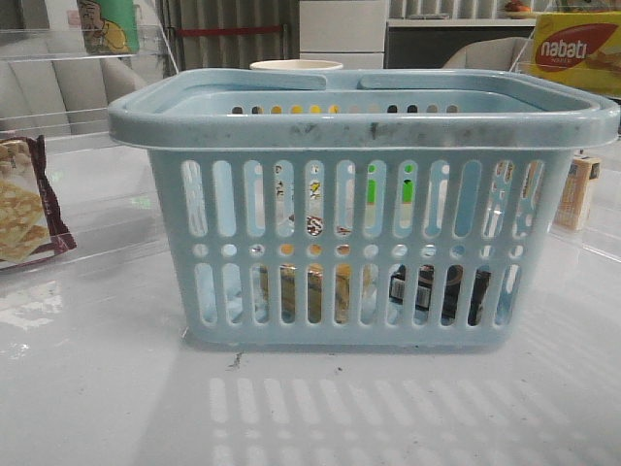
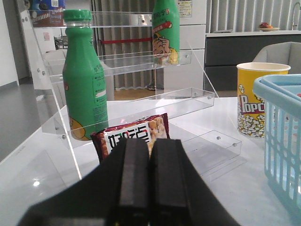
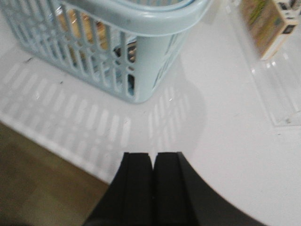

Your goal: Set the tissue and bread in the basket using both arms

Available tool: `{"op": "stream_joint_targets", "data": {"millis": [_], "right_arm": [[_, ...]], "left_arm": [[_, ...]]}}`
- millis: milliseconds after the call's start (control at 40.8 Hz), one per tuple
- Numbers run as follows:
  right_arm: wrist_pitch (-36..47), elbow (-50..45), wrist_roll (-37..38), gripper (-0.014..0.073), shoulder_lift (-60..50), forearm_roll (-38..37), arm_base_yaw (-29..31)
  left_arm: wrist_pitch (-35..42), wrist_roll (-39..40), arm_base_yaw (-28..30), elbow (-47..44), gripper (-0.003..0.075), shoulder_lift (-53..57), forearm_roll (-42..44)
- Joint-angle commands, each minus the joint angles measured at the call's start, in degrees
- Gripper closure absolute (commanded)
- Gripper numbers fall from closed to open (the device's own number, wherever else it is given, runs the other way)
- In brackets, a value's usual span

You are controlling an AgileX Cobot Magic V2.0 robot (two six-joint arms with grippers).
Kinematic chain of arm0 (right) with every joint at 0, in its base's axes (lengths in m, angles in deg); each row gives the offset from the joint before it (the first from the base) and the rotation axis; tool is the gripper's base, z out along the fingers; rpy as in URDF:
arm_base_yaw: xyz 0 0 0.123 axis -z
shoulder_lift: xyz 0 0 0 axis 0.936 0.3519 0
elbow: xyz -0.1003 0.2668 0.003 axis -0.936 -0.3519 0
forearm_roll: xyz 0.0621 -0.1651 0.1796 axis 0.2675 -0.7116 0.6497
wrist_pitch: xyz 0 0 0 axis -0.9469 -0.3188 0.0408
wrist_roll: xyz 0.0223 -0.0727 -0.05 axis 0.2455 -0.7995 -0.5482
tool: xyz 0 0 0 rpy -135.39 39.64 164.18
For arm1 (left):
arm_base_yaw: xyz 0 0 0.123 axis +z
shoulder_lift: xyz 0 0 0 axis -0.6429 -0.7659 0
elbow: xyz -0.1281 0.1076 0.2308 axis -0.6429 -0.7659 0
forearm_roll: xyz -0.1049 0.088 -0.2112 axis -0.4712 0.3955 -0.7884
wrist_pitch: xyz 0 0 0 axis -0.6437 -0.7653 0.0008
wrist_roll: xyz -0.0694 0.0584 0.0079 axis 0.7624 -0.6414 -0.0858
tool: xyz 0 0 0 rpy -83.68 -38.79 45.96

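Observation:
The pale blue basket [image 1: 364, 126] stands in the middle of the table. Through its slots I see the golden-brown bread [image 1: 315, 291] lying on the basket floor at the left, and the black tissue packet [image 1: 439, 291] with white markings on the floor at the right. Neither gripper shows in the front view. My left gripper [image 2: 149, 157] is shut and empty, to the left of the basket [image 2: 282, 136], facing the shelf. My right gripper [image 3: 153, 160] is shut and empty, over the table's front edge, apart from the basket's corner [image 3: 141, 56].
A maroon-edged cracker packet [image 2: 129, 136] leans on a clear acrylic shelf [image 2: 155, 101] with a green bottle [image 2: 84, 80] at the left. A popcorn cup [image 2: 256, 99] stands behind the basket. A small box [image 3: 265, 21] and the yellow nabati box [image 1: 577, 53] sit on the right shelf.

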Motion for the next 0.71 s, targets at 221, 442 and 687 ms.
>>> {"op": "stream_joint_targets", "data": {"millis": [221,442,687], "right_arm": [[35.56,-19.25,-1.0,0.0538,-13.98,1.7,16.05],[40.39,-25.91,-1.27,0.0538,-18.48,5.49,20.07],[45.06,-25.91,-1.27,0.0538,-18.4,4.41,20.02]], "left_arm": [[5.0,0.1,0.01,0.06,0.0629,1.12,-0.53],[5.0,0.1,0.01,0.06,0.0629,1.02,-0.53],[5.0,0.1,0.01,0.06,0.0629,1.02,-0.53]]}}
